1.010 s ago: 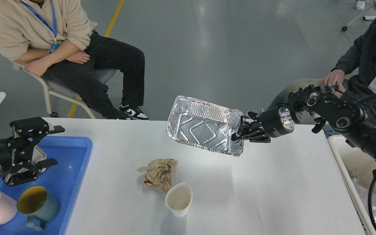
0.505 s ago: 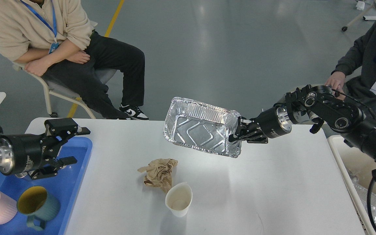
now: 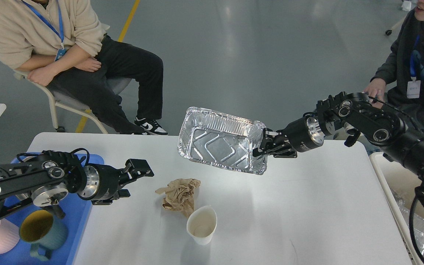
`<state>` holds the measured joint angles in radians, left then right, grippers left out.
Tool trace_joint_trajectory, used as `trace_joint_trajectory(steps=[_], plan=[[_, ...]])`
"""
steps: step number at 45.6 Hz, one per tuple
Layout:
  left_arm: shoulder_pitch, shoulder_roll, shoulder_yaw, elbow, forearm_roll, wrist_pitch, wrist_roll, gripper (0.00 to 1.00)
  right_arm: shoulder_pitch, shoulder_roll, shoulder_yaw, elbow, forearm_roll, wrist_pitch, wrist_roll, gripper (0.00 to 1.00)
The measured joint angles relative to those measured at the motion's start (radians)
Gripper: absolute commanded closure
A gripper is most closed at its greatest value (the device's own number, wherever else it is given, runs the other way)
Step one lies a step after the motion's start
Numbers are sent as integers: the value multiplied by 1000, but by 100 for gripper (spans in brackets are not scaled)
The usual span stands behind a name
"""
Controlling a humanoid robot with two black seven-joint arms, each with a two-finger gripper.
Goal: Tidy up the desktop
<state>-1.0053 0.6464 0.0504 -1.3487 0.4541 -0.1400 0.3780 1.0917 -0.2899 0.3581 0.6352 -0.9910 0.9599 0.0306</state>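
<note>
Jaws apart, the left gripper (image 3: 137,180) hovers over the desktop (image 3: 307,206) near a paper cup (image 3: 201,224) and crumpled paper (image 3: 179,193); farther off, the right gripper (image 3: 265,147) clamps a foil tray (image 3: 219,140) aloft.

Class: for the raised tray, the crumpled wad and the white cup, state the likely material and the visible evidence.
Foil tray: likely thin aluminium, mirror-bright, with pressed ribs and a crimped rim. Crumpled wad: seemingly brown paper, matte, with sharp creases. White cup: probably paper, matte, thin-walled; a coating can't be judged.
</note>
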Motion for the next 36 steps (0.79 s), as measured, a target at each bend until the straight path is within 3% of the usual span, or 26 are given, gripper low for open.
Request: trace_joint_trajectory(steps=[18, 27, 36], plan=[[-68, -386, 215, 349, 22, -8, -21, 7, 11, 0, 0, 0, 0, 0, 0, 100], [-68, -498, 274, 485, 44, -29, -37, 11, 29, 0, 0, 0, 0, 0, 0, 100], [-63, -563, 307, 559, 67, -36, -52, 23, 31, 0, 1, 0, 0, 0, 0, 100]])
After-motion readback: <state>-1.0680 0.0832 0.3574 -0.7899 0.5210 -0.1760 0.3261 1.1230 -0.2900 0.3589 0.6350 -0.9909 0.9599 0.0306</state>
